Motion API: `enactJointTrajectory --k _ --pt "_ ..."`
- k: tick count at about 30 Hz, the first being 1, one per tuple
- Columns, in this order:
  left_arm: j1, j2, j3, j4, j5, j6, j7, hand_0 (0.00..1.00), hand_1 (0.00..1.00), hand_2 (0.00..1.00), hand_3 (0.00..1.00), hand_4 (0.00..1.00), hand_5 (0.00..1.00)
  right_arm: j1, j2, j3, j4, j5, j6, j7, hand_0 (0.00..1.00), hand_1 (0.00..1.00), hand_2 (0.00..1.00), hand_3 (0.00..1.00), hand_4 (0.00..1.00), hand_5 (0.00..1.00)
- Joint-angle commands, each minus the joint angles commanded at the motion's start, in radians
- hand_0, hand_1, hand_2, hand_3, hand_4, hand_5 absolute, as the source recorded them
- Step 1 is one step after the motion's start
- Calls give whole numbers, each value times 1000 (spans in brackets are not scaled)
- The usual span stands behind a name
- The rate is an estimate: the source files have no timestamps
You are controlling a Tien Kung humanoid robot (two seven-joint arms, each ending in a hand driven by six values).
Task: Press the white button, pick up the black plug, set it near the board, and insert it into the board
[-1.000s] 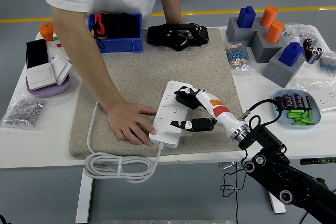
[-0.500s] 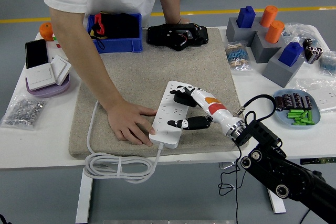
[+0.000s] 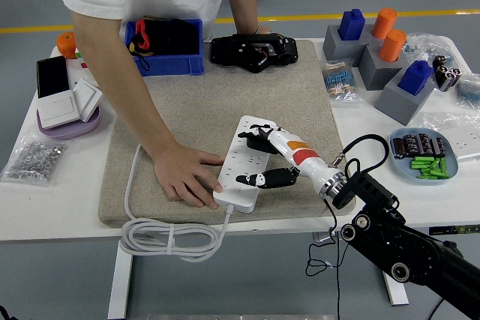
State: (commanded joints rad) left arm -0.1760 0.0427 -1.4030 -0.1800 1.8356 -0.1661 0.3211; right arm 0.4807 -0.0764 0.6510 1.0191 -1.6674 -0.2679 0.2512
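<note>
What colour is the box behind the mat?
Blue; the box shows best in the head view.

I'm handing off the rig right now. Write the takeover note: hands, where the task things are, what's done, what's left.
Right hand: over the white power strip on the mat, fingers holding the black plug above the sockets at the strip's far end; whether it is seated cannot be told.
Left hand: not in view.
Person's hand: pressing down on the strip's near left edge to steady it.
Done: plug picked up and brought to the strip.
Left: confirm or finish insertion, then release. Button press cannot be confirmed.
</note>
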Motion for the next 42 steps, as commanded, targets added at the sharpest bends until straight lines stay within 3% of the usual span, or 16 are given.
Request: enactJointTrajectory --k 8,19,25,32,42 --pt "1 -2 0 0 -1 0 0 690 638 614 640 557 203 -1 -8 32 45 -10 3 -2 881 832 791 795 998 394" --pt "1 -3 2 0 -8 1 -1 691 638 613 640 557 202 -26 -29 131 182 -36 15 -13 881 832 790 794 998 393" --pt "1 -2 9 0 -19 2 -1 691 638 613 639 555 200 -95 -65 236 256 -56 21 -17 881 828 788 793 998 392" --pt "6 1 5 0 -20 4 -1 691 638 613 640 556 198 -208 -115 397 287 -81 19 -20 874 819 773 781 998 389" --pt "1 4 11 0 -27 6 -3 690 638 613 640 557 197 -372 -132 621 321 -110 16 -23 873 813 766 774 998 399"
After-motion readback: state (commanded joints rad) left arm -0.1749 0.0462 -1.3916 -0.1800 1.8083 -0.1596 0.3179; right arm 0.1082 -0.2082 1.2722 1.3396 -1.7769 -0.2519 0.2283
